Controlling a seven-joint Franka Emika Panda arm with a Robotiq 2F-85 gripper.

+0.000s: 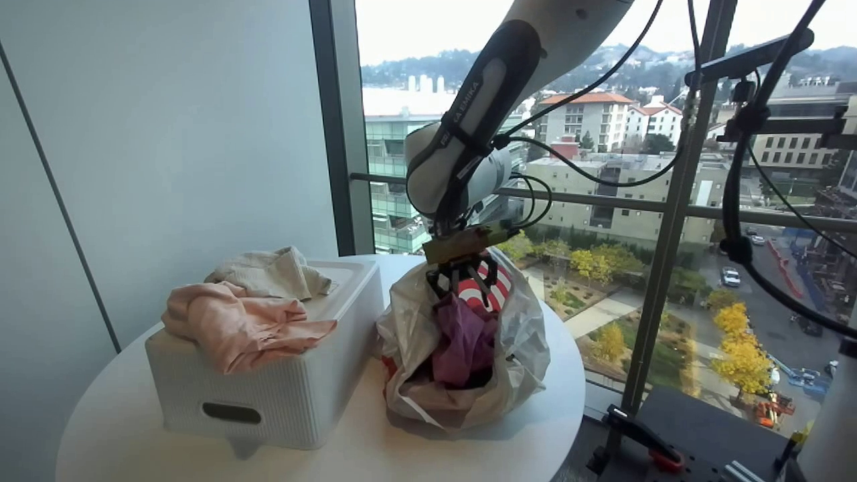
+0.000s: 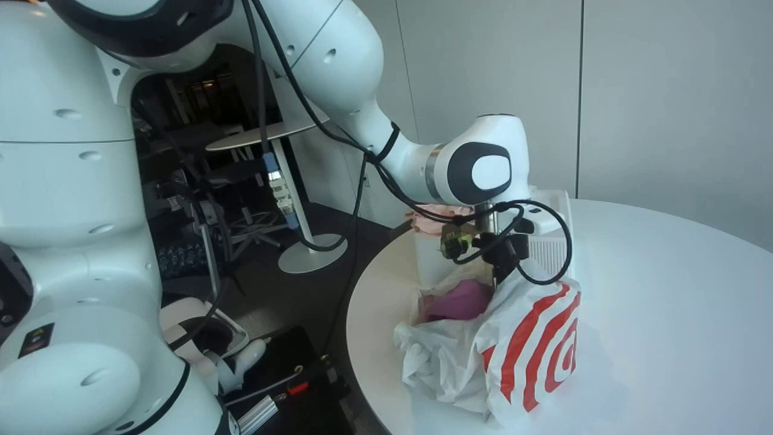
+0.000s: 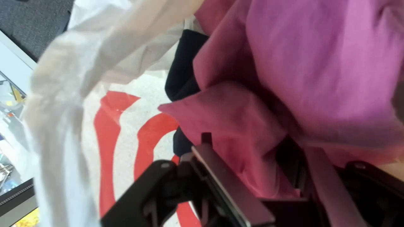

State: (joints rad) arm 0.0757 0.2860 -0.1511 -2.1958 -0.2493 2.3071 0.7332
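One crumpled purple fabric piece (image 3: 315, 78) directly below gripper (image 3: 252, 154), one fold between parted jaws, nothing visibly pinched; long axis unclear.

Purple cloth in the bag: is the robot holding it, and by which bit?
Nothing looks held. The fingers stand apart, and the purple cloth shows between them, not pinched, in the bag. Whether they touch it, I can't tell.
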